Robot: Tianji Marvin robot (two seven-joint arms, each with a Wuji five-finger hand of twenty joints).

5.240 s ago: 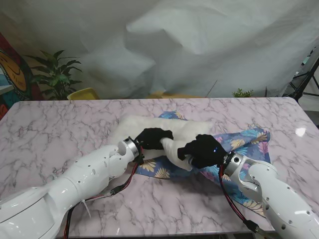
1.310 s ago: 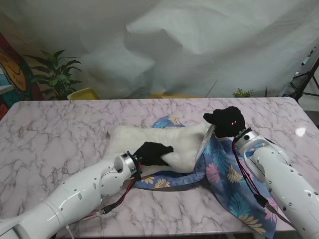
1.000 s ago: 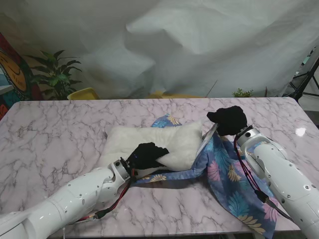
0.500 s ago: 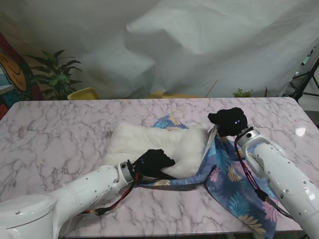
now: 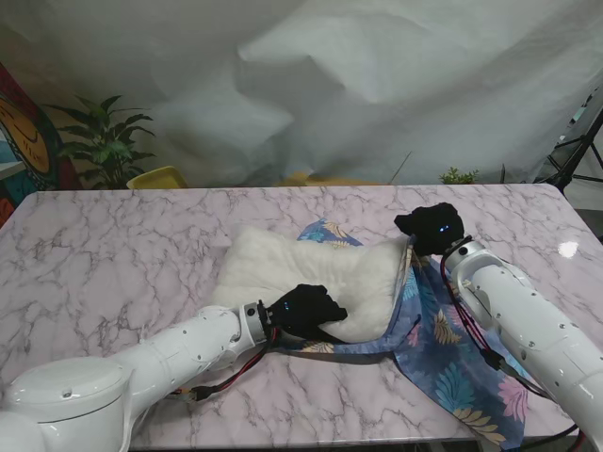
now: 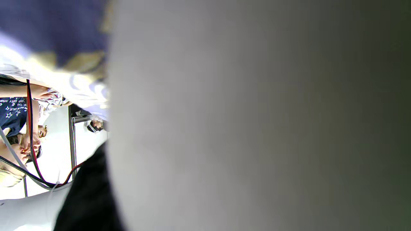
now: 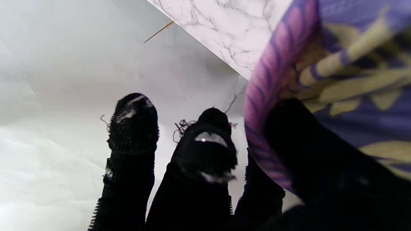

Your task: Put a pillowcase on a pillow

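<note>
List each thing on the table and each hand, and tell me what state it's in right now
Pillow: lying flat on the marble table, mostly uncovered, only its right end at the pillowcase's opening.
Floral pillowcase: not yet on, one edge lifted, the rest draped toward me.
Left hand: shut on the pillow's near edge.
Right hand: shut on the pillowcase's edge, raised above the table.

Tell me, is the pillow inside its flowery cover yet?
Not yet. The right hand holds the floral pillowcase up by its edge, and the white pillow's right end meets the opening there. The left hand grips the pillow's near edge. Most of the pillow is bare on the marble table, so nearly all the sliding in remains.
</note>
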